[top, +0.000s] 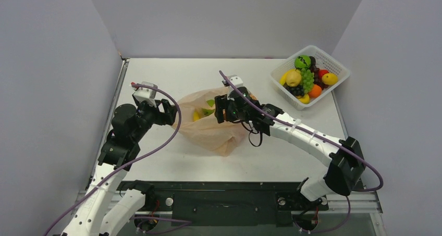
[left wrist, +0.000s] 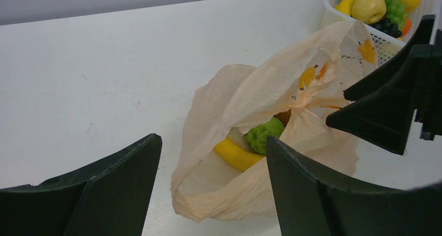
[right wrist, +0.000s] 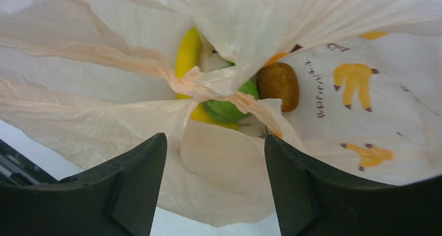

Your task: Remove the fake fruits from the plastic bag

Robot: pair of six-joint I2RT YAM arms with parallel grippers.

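Note:
The plastic bag (top: 211,129) lies crumpled mid-table, its mouth facing left. Inside it the left wrist view shows a yellow banana (left wrist: 237,155) and a bumpy green fruit (left wrist: 263,134). From the other side I see the banana (right wrist: 188,51), a green fruit (right wrist: 226,111) and a small brown fruit (right wrist: 279,85) behind a twisted strip of bag (right wrist: 104,111). My left gripper (top: 169,113) (left wrist: 212,139) is open at the bag's mouth, holding nothing. My right gripper (top: 221,111) (right wrist: 215,137) is open over the bag's top, with film between its fingers but not pinched.
A white lattice basket (top: 333,64) (left wrist: 383,46) full of other toy fruits stands at the back right. Grey walls close in the table on three sides. The right gripper's black fingers (left wrist: 385,108) show at the right of the left wrist view.

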